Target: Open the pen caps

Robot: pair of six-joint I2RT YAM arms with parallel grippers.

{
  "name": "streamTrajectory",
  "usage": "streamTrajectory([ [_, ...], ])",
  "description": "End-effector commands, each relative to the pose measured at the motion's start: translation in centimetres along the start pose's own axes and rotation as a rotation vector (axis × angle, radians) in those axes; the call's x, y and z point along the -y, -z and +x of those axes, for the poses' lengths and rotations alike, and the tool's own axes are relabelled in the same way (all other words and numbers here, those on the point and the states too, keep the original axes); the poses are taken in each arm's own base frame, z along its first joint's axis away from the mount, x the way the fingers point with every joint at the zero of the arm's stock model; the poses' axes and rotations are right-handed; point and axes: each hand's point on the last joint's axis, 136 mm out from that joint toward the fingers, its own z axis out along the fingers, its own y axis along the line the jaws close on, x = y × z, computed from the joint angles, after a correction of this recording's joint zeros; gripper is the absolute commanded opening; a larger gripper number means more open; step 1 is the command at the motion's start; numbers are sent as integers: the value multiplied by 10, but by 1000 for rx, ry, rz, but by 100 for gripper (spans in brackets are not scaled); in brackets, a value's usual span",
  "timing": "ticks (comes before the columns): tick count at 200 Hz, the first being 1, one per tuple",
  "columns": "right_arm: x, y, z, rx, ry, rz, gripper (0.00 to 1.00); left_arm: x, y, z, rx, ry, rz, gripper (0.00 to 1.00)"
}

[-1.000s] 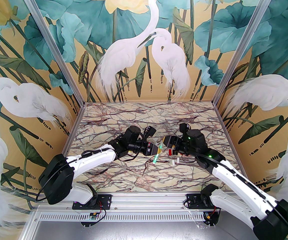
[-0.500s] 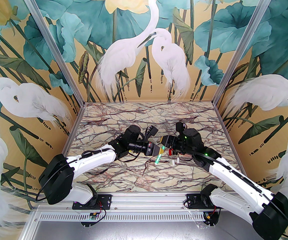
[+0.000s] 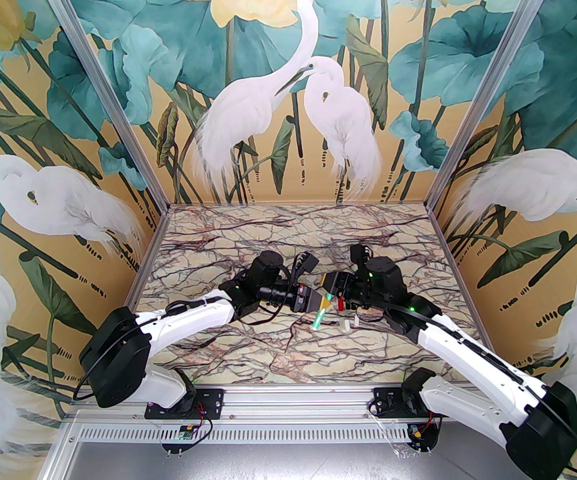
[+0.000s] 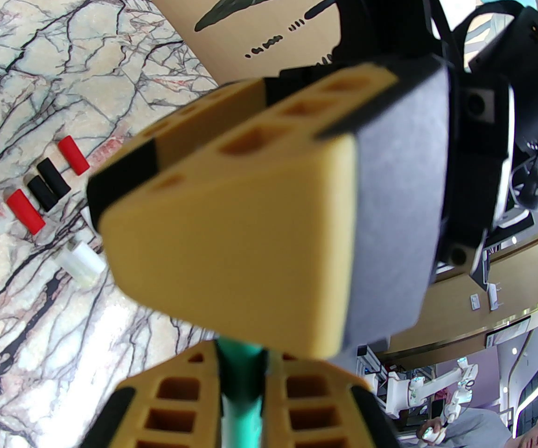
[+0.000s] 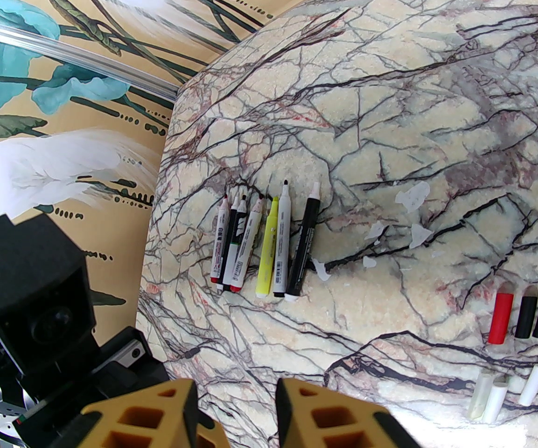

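Looks nearly finished. On the left part of the marble table (image 5: 390,110), can count seven pens (image 5: 262,250) lying side by side in a row, tips bare and pointing the same way. Well apart from them, over to the right, can make out the loose pen caps (image 4: 53,178): two red and two black in a short line, plus whitish ones just nearer the arms, exact number of those hard to call. Tallies as seven pens opened, judging by the bare tips and the caps set aside.

Leaves one. Gripped in the left gripper (image 4: 245,367), fingers shut hard against the barrel with no gap either side: a green pen (image 3: 316,317), held between the two arms and slanting down toward the near edge. No telling about contact between its lower end and the marble. No telling either about a cap on the upper end, hidden behind yellow fingers. Facing it at that upper end, touching or just short of touching: the right gripper (image 5: 236,390), fingers parted, bare table showing through the gap and nothing between them in its own camera. Reads as the instant before the pinch on the last cap. Left to do, by this reckoning: close on that cap, pull it off along the barrel, then lay pen and cap down with the rest
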Motion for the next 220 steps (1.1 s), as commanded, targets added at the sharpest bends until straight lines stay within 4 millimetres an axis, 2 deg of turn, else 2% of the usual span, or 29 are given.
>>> streamTrajectory([
  [1,-8,0,0,-6,-10,-29,33,2,-3,-1,-3,-2,15,16],
  [42,-8,0,1,-6,-10,-28,27,2,-3,-1,-2,-3,12,16],
  [175,-6,-1,3,-14,-16,-26,19,1,0,-1,19,-5,1,15],
  [220,-11,3,-2,19,-21,-43,16,2,1,1,41,-9,14,20],
])
